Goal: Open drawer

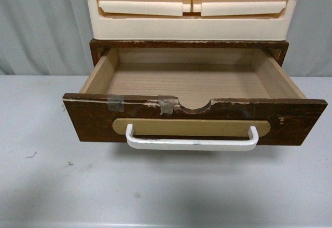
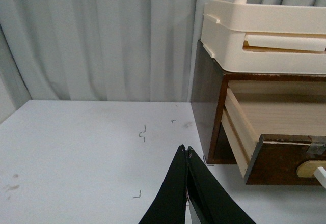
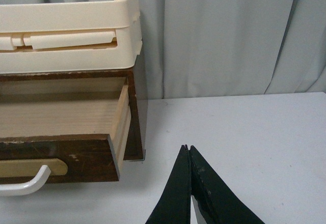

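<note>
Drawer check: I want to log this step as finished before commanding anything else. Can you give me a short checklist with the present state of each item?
1. The drawer is pulled well out of its dark brown cabinet: ok.
2. Drawer interior shows pale wood with nothing in it: ok.
3. The white handle is free, nothing gripping it: ok.
4. The left end effector is shut, apart from the drawer over the table: ok.
5. The right end effector is shut, clear of the drawer's side: ok.
6. The cream plastic drawers on top sit square on the cabinet: ok.
</note>
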